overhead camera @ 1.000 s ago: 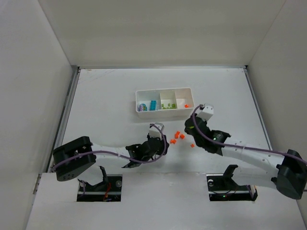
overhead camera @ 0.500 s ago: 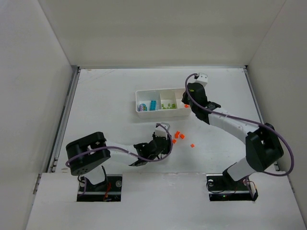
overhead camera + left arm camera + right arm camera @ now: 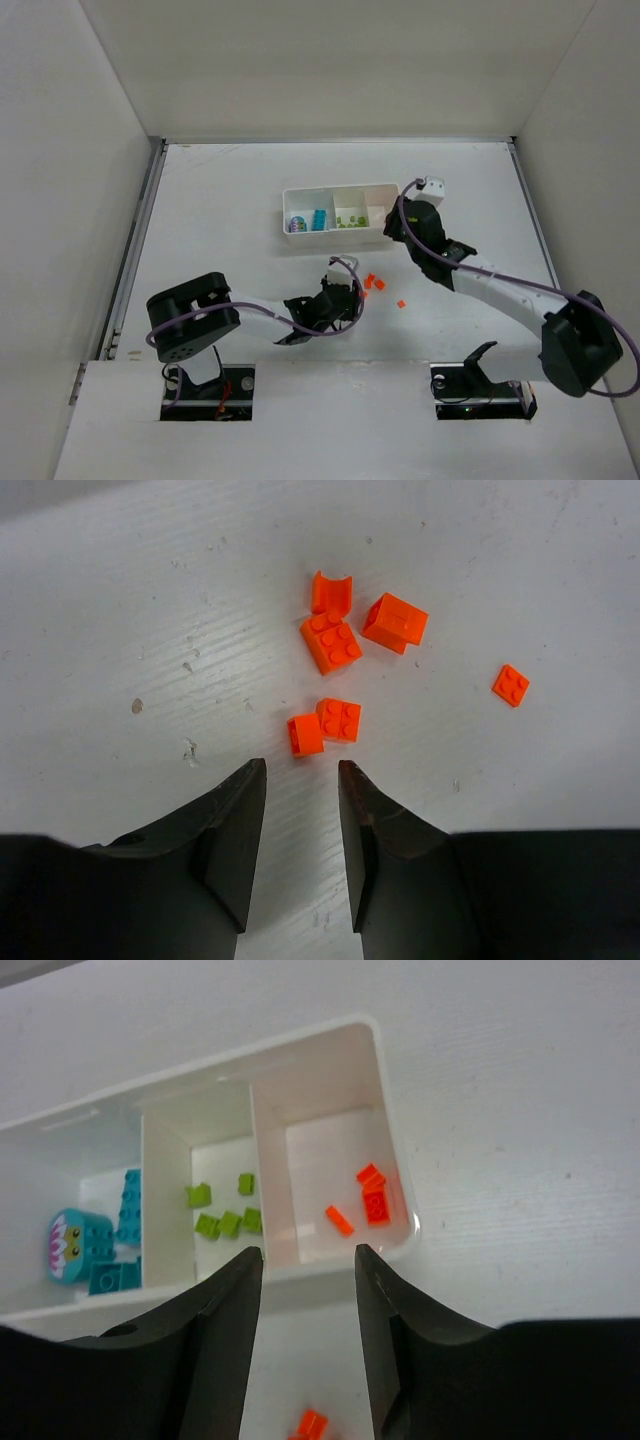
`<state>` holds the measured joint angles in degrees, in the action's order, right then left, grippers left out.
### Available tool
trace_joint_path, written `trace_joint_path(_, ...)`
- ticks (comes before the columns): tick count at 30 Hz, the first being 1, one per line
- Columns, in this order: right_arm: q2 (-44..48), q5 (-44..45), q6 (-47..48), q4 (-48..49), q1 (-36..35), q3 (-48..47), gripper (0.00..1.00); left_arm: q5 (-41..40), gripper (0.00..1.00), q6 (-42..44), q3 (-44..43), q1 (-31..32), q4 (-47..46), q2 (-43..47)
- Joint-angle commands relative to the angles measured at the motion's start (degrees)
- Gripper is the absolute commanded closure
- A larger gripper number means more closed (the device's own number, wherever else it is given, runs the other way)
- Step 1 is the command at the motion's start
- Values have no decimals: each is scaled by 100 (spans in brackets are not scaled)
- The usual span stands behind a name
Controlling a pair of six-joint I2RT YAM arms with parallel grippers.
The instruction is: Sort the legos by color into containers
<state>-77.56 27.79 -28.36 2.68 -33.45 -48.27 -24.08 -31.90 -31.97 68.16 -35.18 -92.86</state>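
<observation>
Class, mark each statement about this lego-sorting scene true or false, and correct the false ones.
1. The loose legos on the table before the left gripper are all orange. True.
2. The left gripper holds a brick. False: it is open and empty.
3. The green legos lie in the tray's middle compartment. True.
4. The tray's right compartment is empty. False: it holds orange legos.
5. The right gripper is open. True.

You have a white table [image 3: 220, 200] boxed by plain white walls [image 3: 300, 70] at nine, twelve and three o'clock, evenly lit
</observation>
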Motion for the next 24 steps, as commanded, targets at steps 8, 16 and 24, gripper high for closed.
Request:
trace_joint_path(8,1515,956,-1908,-1319,-1132,1706,82,-53,74,228,-407,-141,-112,-232)
trace_joint_path(16,1964,1282,-3570,-3080,-2134,1926,50,8,83,342,-504,-202,72,-277)
trace_joint_path(24,1543,1018,-4186,-3317,-2469,1918,47,70,89,360,-398,-237,73,-154)
